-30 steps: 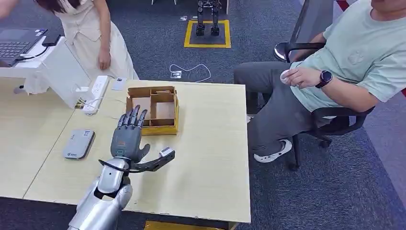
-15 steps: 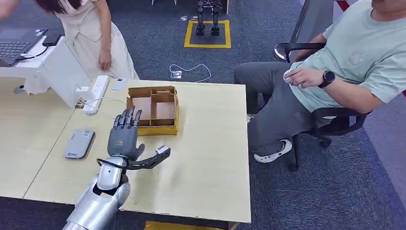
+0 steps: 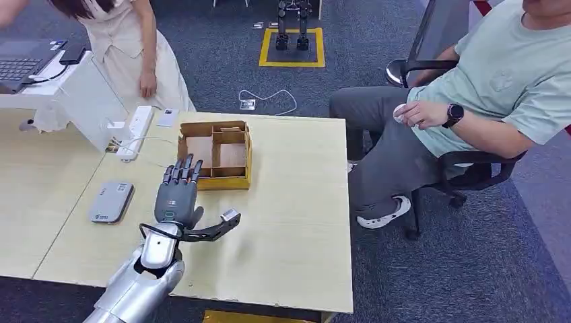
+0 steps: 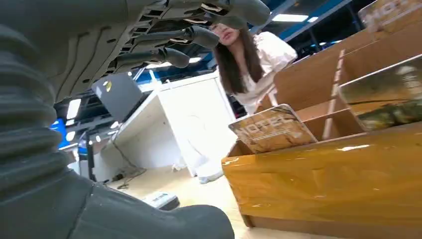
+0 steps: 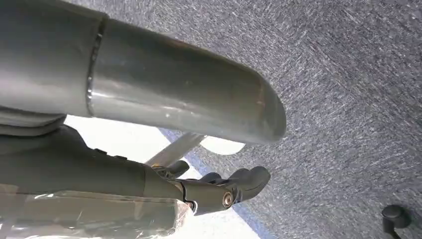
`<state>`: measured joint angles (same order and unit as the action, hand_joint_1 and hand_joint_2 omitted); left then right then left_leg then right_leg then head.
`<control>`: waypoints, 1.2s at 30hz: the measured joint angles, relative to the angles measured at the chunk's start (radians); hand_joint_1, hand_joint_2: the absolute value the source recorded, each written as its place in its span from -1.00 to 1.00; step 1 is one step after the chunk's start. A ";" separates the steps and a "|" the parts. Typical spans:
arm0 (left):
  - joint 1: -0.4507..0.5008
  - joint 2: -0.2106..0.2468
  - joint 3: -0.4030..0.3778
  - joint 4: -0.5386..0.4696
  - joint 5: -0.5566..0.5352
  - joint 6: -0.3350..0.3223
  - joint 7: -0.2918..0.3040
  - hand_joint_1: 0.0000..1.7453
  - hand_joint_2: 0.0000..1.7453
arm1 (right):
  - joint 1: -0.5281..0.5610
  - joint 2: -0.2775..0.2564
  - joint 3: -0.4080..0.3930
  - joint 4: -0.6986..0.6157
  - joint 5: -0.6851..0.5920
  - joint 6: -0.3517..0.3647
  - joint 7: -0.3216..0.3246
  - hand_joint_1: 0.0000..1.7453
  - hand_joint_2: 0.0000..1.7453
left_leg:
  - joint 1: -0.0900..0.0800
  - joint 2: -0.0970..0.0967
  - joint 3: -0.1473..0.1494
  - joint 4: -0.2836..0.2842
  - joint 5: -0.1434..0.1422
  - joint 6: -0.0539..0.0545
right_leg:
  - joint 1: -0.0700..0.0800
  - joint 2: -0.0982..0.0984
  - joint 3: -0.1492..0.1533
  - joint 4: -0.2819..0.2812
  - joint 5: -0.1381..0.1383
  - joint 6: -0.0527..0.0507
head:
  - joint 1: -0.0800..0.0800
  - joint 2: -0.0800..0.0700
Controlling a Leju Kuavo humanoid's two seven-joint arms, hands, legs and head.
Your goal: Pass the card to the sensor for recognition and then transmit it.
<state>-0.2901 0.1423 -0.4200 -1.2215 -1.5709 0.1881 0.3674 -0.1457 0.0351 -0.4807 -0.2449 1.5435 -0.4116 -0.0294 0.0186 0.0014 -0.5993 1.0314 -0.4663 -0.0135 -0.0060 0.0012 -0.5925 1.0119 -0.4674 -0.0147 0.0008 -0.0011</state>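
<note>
Left hand [image 3: 176,198], empty with fingers spread, hovers lower centre-left, fingertips at the cardboard box [image 3: 217,153] edge; it has drawn back slightly. Bare table [image 3: 296,222] lies rightward. Sensor [image 3: 111,201] sits left. The right hand is open, though I cannot tell whether it is moving, and a printed card stands in the box.

The left hand [image 3: 176,195] covers the near left corner of the compartmented box [image 3: 229,176], so any touch between fingertips and box wall cannot be told. In the left wrist view the box [image 4: 318,184] runs off the picture's edge, and its compartments' floors are hidden behind its wall. The right hand [image 5: 219,191] is partly hidden behind its thumb; a clear wrapped thing [image 5: 89,216] at its palm is cut off, and what it is cannot be told. Markings on the grey sensor [image 3: 111,201] are too small to read.
</note>
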 joint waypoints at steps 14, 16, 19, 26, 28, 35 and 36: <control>0.001 -0.001 -0.016 0.032 0.000 -0.003 0.019 -1.00 1.00 | -0.001 0.002 -0.006 0.000 0.010 0.002 0.000 -1.00 -1.00 | 0.000 0.000 0.000 0.000 0.000 0.000 | 0.000 0.000 0.000 0.000 0.000 0.000 | 0.000 0.000; -0.002 -0.002 -0.015 0.042 0.000 0.001 0.014 -1.00 1.00 | -0.002 0.002 -0.006 0.000 0.014 0.004 0.000 -1.00 -1.00 | 0.000 0.000 0.000 0.000 0.000 0.000 | 0.000 0.000 0.000 0.000 0.000 0.000 | 0.000 0.000; -0.008 -0.004 -0.011 0.057 0.000 0.001 0.006 -1.00 1.00 | -0.004 0.004 -0.006 0.000 0.016 0.006 0.000 -1.00 -1.00 | 0.000 0.000 0.000 0.000 0.000 0.000 | 0.000 0.000 0.000 0.000 0.000 0.000 | 0.000 0.000; -0.016 -0.008 -0.005 0.080 0.000 0.003 0.008 -1.00 1.00 | -0.005 0.006 -0.006 0.000 0.018 0.007 0.000 -1.00 -1.00 | 0.000 0.000 0.000 0.000 0.000 0.000 | 0.000 0.000 0.000 0.000 0.000 0.000 | 0.000 0.000; -0.021 -0.009 -0.005 0.087 0.000 0.003 0.017 -1.00 1.00 | -0.006 0.006 -0.006 0.000 0.019 0.009 0.000 -1.00 -1.00 | 0.000 0.000 0.000 0.000 0.000 0.000 | 0.000 0.000 0.000 0.000 0.000 0.000 | 0.000 0.000; -0.044 -0.010 0.005 0.121 0.000 0.000 0.038 -1.00 1.00 | -0.011 0.008 -0.006 0.000 0.021 0.017 0.003 -1.00 -1.00 | 0.000 0.000 0.000 0.000 0.000 0.000 | 0.000 0.000 0.000 0.000 0.000 0.000 | 0.000 0.000; -0.046 -0.010 0.008 0.126 0.000 0.000 0.038 -1.00 1.00 | -0.011 0.008 -0.006 0.000 0.021 0.017 0.003 -1.00 -1.00 | 0.000 0.000 0.000 0.000 0.000 0.000 | 0.000 0.000 0.000 0.000 0.000 0.000 | 0.000 0.000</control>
<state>-0.3366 0.1324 -0.4124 -1.0960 -1.5709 0.1884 0.4055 -0.1566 0.0431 -0.4868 -0.2449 1.5640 -0.3944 -0.0267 0.0187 0.0014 -0.5992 1.0314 -0.4662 -0.0136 -0.0059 0.0012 -0.5924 1.0120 -0.4674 -0.0148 0.0011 -0.0011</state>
